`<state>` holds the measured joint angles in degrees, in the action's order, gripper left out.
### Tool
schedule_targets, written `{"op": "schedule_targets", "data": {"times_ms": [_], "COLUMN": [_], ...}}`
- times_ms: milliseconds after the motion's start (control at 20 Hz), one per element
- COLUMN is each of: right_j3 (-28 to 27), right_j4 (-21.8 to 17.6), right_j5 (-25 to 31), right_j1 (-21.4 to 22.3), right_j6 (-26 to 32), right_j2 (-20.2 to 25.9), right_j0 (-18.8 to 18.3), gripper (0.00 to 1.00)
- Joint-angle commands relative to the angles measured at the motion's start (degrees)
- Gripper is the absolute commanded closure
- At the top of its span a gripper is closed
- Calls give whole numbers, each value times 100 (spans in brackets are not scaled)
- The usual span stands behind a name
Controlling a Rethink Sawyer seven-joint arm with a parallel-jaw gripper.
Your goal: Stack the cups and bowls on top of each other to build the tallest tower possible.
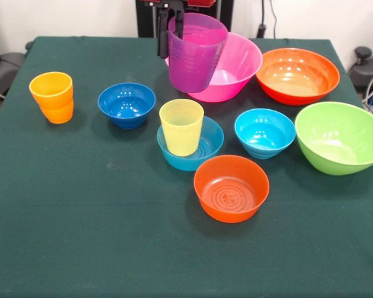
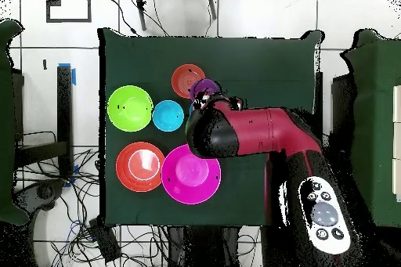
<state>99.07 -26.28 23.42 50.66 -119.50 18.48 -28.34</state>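
1. The gripper (image 1: 171, 28) is closed on the rim of the purple cup (image 1: 194, 54), one dark finger inside the wall and one outside, and holds the cup tilted and clear of the table.
2. The landmark is the yellow cup (image 1: 181, 126), which stands upright in the mid-blue small bowl (image 1: 202, 151) near the middle of the green table (image 1: 81, 236); these two make up the tower so far.
3. In the front view the purple cup hangs just above the yellow cup, close to it, and partly covers the large pink bowl (image 1: 239, 65).
4. The dark blue small bowl (image 1: 127, 104) sits just to the left of the yellow cup, and the orange cup (image 1: 52, 97) stands farther left, near the table's edge.
5. The cyan small bowl (image 1: 265, 132) lies to the right of the yellow cup, with the large lime green bowl (image 1: 340, 136) beyond it.
6. The small orange-red bowl (image 1: 230, 188) rests in front of the yellow cup and a little to the right, just beside the mid-blue bowl.
7. The large orange-red bowl (image 1: 297, 75) lies behind and to the right.
8. In the overhead view the red and black arm (image 2: 258, 135) covers the yellow cup and the bowl under it.
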Motion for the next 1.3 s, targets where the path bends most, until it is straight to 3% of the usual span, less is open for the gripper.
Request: {"op": "schedule_targets", "data": {"times_ms": [50,1300], "right_j3": [-102,116], "right_j4": [-49,-300], "right_j5": [671,140], "right_j1": [-291,-714], "right_j6": [476,264], "right_j2": [340,121], "right_j0": [108,-13], "gripper": [100,100]}}
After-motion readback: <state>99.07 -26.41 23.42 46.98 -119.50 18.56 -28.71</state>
